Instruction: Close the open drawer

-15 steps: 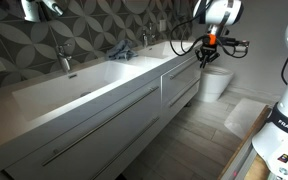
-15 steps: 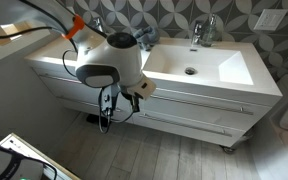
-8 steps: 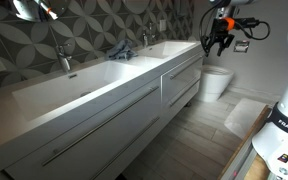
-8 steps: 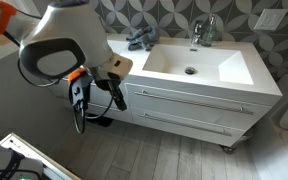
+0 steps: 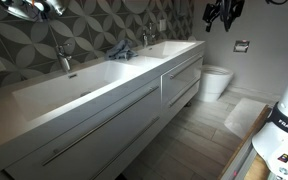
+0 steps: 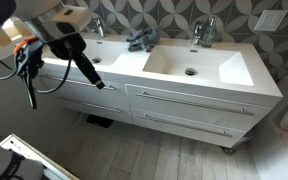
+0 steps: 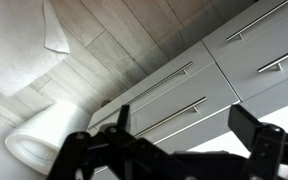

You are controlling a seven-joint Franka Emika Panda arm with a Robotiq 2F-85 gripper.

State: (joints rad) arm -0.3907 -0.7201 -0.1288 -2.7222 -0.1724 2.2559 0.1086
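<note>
Well below our pincer (image 7: 179, 112), quite apart from it, the drawer (image 5: 181, 69) sits shut, front edge flush with the lower front (image 5: 182, 92). We hold the jaws wide on nothing, high above the counter (image 5: 134, 68), with open air all round.

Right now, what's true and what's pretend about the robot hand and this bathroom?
1. The gripper is grabbing a drawer handle. False: in both exterior views it hangs in the air off the end of the vanity, touching nothing.
2. The vanity has two sinks. True.
3. The gripper's fingers are squeezed together. False: the wrist view shows them spread apart with nothing between them.
4. A white toilet stands past the far end of the vanity. True.
5. The floor is fluffy carpet. False: it is wood-look planks.
</note>
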